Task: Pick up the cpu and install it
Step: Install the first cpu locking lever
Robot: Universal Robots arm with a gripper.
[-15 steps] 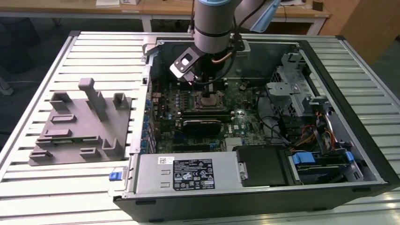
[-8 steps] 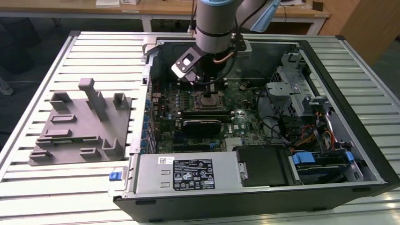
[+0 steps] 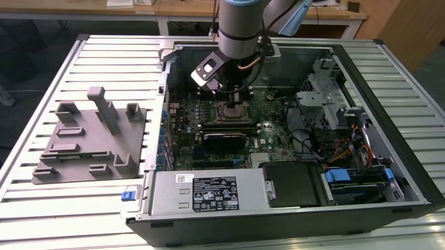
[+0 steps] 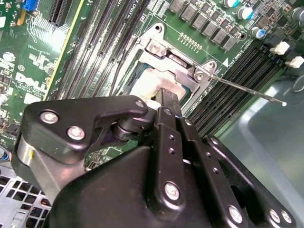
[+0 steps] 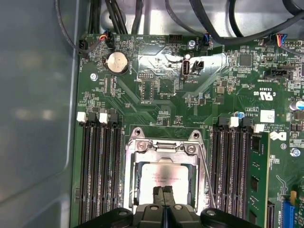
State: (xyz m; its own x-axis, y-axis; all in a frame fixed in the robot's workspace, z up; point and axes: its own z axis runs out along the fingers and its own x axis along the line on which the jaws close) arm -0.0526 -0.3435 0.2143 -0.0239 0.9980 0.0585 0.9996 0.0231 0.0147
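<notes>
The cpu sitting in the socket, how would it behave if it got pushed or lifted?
Probably rigid: the cpu is a flat metal-topped square. Likely won't roll or tip, lying low inside the socket frame. Its smooth pale top may be slippery, so a push from the pincer could skate off.

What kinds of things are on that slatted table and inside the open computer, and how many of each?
computer case: 1
grey tray: 1
cpu: 1
socket: 1
coin battery: 1
gripper: 1
Total: 6
</notes>
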